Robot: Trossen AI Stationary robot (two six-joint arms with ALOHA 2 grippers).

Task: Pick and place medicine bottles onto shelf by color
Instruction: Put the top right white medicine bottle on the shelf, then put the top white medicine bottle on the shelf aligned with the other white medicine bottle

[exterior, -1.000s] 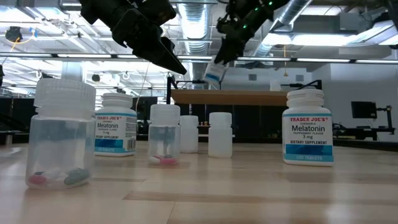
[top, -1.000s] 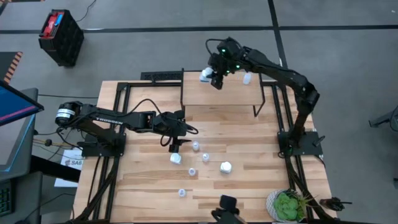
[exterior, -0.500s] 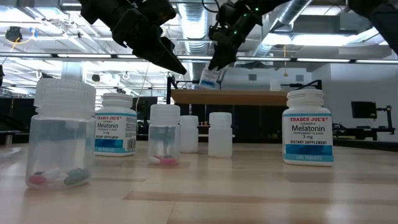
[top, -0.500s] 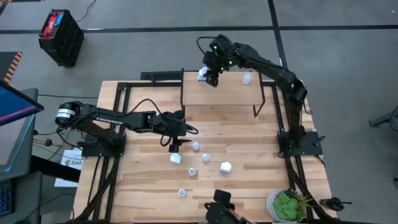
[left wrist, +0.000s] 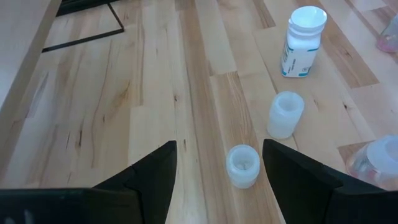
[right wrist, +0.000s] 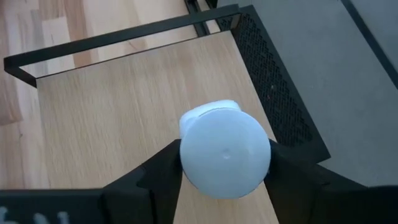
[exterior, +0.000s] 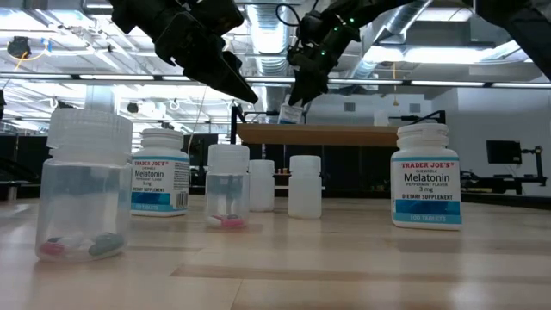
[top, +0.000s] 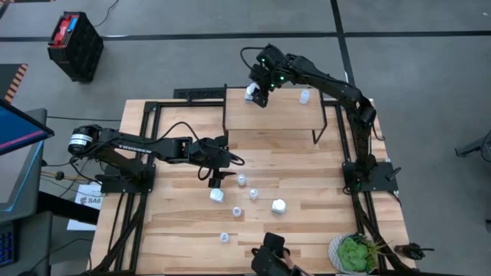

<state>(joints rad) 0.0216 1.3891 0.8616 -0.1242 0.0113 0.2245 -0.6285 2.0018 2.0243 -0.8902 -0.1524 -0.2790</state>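
My right gripper (top: 258, 93) is opening around a white medicine bottle (top: 250, 93) over the far left corner of the shelf (top: 276, 113); in the low view the bottle (exterior: 290, 113) shows just above the shelf top (exterior: 344, 133). Another small bottle (top: 304, 96) stands on the shelf's far right. My left gripper (top: 215, 179) is open and empty above the table. Below its fingers stands a small translucent bottle (left wrist: 242, 166), with another pale bottle (left wrist: 285, 114) and a white labelled bottle (left wrist: 303, 42) beyond it. My right gripper is letting go of the white bottle between its two fingers at the cap end (right wrist: 186, 149), one finger (right wrist: 163, 167) on each side. The fingers come from above, pointing down. The bottle is tilted below them (exterior: 290, 113); I cannot tell whether its bottom touches the shelf top.
Several more small bottles (top: 278, 205) stand loose on the slatted table in front of the shelf. A potted plant (top: 354, 253) sits at the near right corner. Black frame rails (top: 153, 107) run round the table. A black crate (top: 74, 44) stands on the floor.
My right gripper has carried the white bottle toward the shelf's far left corner and a little down, closer to the shelf top. The bottle stays tilted between the opening fingers.
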